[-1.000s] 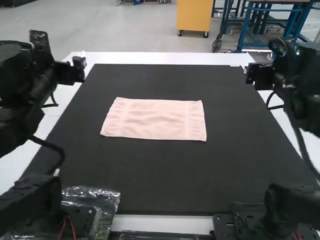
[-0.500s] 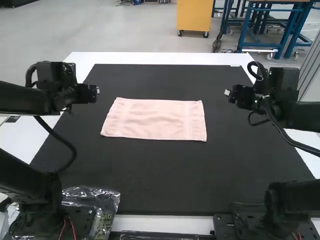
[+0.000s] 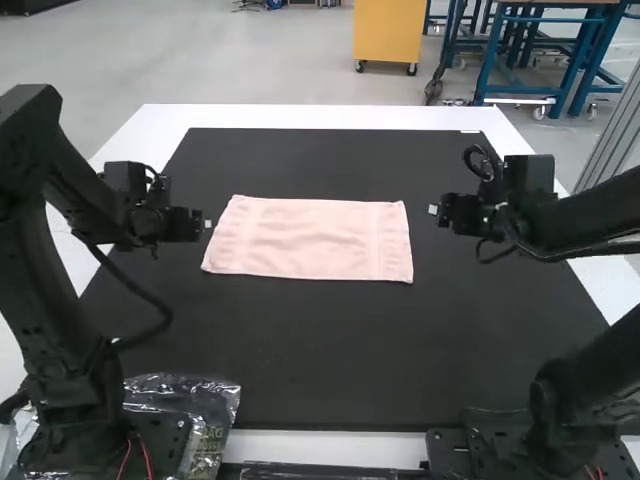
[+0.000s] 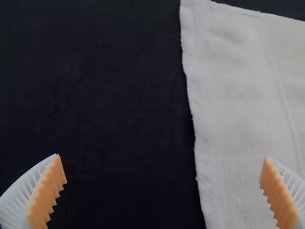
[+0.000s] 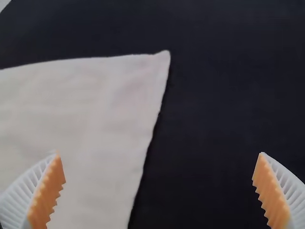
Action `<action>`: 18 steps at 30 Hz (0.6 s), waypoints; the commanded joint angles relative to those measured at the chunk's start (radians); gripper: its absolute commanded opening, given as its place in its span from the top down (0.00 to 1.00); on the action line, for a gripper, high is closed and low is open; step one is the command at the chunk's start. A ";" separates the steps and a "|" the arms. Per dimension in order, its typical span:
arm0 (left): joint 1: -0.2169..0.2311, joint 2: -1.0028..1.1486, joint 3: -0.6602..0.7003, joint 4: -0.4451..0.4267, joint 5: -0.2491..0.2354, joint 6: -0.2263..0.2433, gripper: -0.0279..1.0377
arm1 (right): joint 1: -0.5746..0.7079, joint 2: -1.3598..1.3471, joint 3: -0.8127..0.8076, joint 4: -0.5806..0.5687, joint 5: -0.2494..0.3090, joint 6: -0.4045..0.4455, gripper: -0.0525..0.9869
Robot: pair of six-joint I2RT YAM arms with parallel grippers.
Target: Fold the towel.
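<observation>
High view shows the pink towel (image 3: 310, 238) lying flat on the black mat (image 3: 320, 350), the left pincer (image 3: 207, 223) and right pincer (image 3: 434, 210) wide and empty over that mat, so the folding seems not begun, every step remaining.

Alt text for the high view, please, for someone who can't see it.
A pale pink towel lies flat on a black mat, the left hand near one short side, the right hand near the other.
</observation>
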 commanded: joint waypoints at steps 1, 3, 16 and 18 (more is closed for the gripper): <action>0.003 0.047 0.068 0.021 0.030 0.047 0.07 | 0.012 0.076 0.056 0.044 0.003 -0.037 0.08; 0.002 0.082 0.101 0.024 0.034 0.055 0.07 | 0.012 0.127 0.074 0.074 0.002 -0.045 0.08; -0.030 0.237 0.254 0.034 0.042 0.061 0.08 | 0.035 0.391 0.242 0.147 -0.003 -0.095 0.08; -0.036 0.248 0.276 0.032 0.043 0.061 0.08 | 0.049 0.421 0.268 0.148 -0.003 -0.100 0.08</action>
